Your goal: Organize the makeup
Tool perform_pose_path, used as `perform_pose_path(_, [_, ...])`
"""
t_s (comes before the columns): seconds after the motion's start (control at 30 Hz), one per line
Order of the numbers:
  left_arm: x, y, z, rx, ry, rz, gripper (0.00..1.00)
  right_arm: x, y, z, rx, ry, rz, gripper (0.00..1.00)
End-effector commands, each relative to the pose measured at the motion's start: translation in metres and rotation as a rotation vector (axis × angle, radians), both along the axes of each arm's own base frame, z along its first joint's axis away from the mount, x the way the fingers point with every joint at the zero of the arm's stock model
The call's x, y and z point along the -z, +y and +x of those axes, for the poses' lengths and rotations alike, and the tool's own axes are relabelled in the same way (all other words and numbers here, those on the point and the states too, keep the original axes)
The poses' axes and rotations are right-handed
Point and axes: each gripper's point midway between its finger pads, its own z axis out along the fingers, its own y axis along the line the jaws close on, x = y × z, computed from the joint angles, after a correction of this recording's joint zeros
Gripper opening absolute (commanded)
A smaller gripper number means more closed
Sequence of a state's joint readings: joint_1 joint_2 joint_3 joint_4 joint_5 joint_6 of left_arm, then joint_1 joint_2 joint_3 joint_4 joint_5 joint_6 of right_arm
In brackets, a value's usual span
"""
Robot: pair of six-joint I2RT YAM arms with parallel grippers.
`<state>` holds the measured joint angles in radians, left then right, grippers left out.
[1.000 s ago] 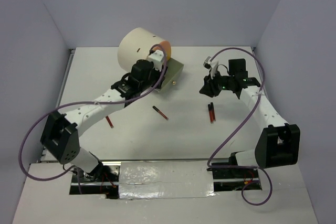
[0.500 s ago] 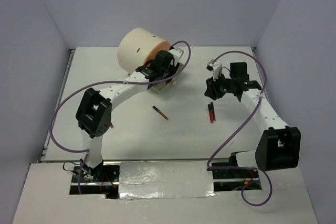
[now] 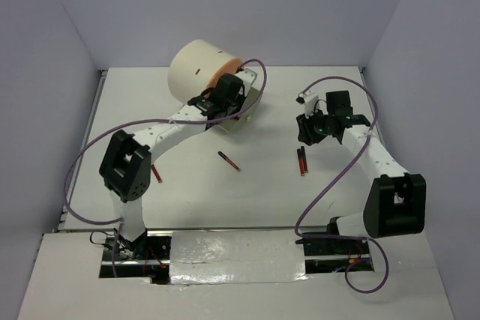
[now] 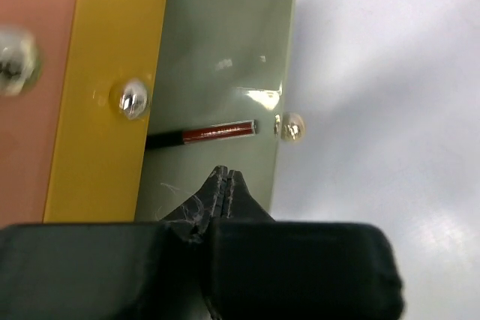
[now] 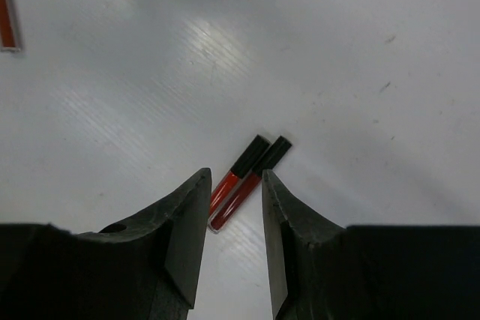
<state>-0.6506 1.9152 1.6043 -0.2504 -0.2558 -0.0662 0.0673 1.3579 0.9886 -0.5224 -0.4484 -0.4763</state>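
The makeup shows as slim black-and-red sticks. One stick (image 4: 217,133) lies in the open grey-green drawer (image 4: 225,43) of the cream chest (image 3: 196,69). My left gripper (image 4: 226,174) is shut and empty just above that drawer; in the top view it (image 3: 234,101) hovers over the drawer. Two sticks (image 5: 251,166) lie side by side on the table, seen between my right gripper's (image 5: 234,185) open jaws, which hang above them. In the top view this pair (image 3: 301,161) lies just in front of the right gripper (image 3: 304,134). Two single sticks lie at the centre (image 3: 229,160) and left (image 3: 156,172).
The chest stands at the back left, with a yellow drawer front (image 4: 112,88) and an orange one (image 4: 37,73) beside the open drawer, which has a metal knob (image 4: 289,127). Grey walls close in the white table (image 3: 187,200). Purple cables arc over both arms.
The left arm has reached further out, its elbow swinging in, and its gripper has come over the open drawer. The right gripper has shifted slightly towards the pair of sticks.
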Motion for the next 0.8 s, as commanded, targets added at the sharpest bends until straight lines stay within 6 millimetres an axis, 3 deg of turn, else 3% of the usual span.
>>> perform_pose_path(0.0, [-0.057,0.0,-0.021,0.001,-0.073,-0.183,0.0,0.019,-0.02,-0.005,0.112,0.089,-0.066,0.41])
perform_pose_path(0.03, [-0.06,0.001,-0.027,0.004,-0.071,-0.211,0.0,0.024,-0.022,-0.008,0.122,0.11,-0.08,0.4])
perform_pose_path(0.07, [-0.078,0.006,-0.037,0.006,-0.096,-0.251,0.0,0.03,-0.025,-0.009,0.137,0.13,-0.094,0.4])
perform_pose_path(0.1, [-0.066,0.01,-0.046,-0.003,-0.074,-0.268,0.05,0.035,-0.031,-0.011,0.159,0.142,-0.124,0.4])
perform_pose_path(0.13, [-0.083,0.016,-0.056,-0.001,-0.1,-0.307,0.09,0.04,-0.034,-0.014,0.165,0.157,-0.142,0.4])
perform_pose_path(0.17, [-0.082,0.019,-0.062,-0.007,-0.098,-0.319,0.13,0.048,-0.037,-0.017,0.173,0.181,-0.16,0.4])
perform_pose_path(0.2, [-0.068,0.025,-0.071,-0.022,-0.068,-0.324,0.23,0.051,-0.042,-0.018,0.189,0.191,-0.184,0.41])
perform_pose_path(0.23, [-0.078,0.032,-0.079,-0.03,-0.086,-0.347,0.27,0.056,-0.044,-0.021,0.192,0.209,-0.197,0.41])
perform_pose_path(0.27, [-0.065,0.04,-0.086,-0.059,-0.062,-0.342,0.3,0.063,-0.046,-0.025,0.196,0.233,-0.206,0.41])
perform_pose_path(0.3, [-0.062,0.045,-0.092,-0.073,-0.056,-0.345,0.33,0.066,-0.047,-0.027,0.198,0.246,-0.214,0.41])
perform_pose_path(0.33, [-0.072,0.053,-0.098,-0.092,-0.079,-0.363,0.34,0.072,-0.047,-0.03,0.197,0.268,-0.217,0.41])
perform_pose_path(0.37, [-0.058,0.06,-0.106,-0.115,-0.052,-0.363,0.36,0.075,-0.047,-0.031,0.196,0.282,-0.217,0.41])
perform_pose_path(0.43, [-0.064,0.07,-0.116,-0.135,-0.071,-0.396,0.43,0.082,-0.045,-0.035,0.193,0.319,-0.208,0.42])
perform_pose_path(0.47, [-0.051,0.077,-0.122,-0.17,-0.051,-0.396,0.45,0.085,-0.044,-0.036,0.191,0.332,-0.209,0.42])
perform_pose_path(0.5, [-0.049,0.081,-0.126,-0.181,-0.053,-0.407,0.51,0.086,-0.044,-0.037,0.192,0.342,-0.207,0.43])
perform_pose_path(0.53, [-0.057,0.086,-0.13,-0.192,-0.077,-0.435,0.54,0.09,-0.043,-0.038,0.192,0.357,-0.207,0.44])
perform_pose_path(0.57, [-0.045,0.091,-0.136,-0.212,-0.059,-0.439,0.55,0.091,-0.043,-0.037,0.196,0.359,-0.205,0.44])
perform_pose_path(0.63, [-0.046,0.1,-0.141,-0.24,-0.084,-0.465,0.59,0.093,-0.041,-0.038,0.192,0.373,-0.196,0.44])
perform_pose_path(0.77, [-0.03,0.115,-0.151,-0.307,-0.078,-0.491,0.65,0.095,-0.038,-0.037,0.197,0.391,-0.176,0.45])
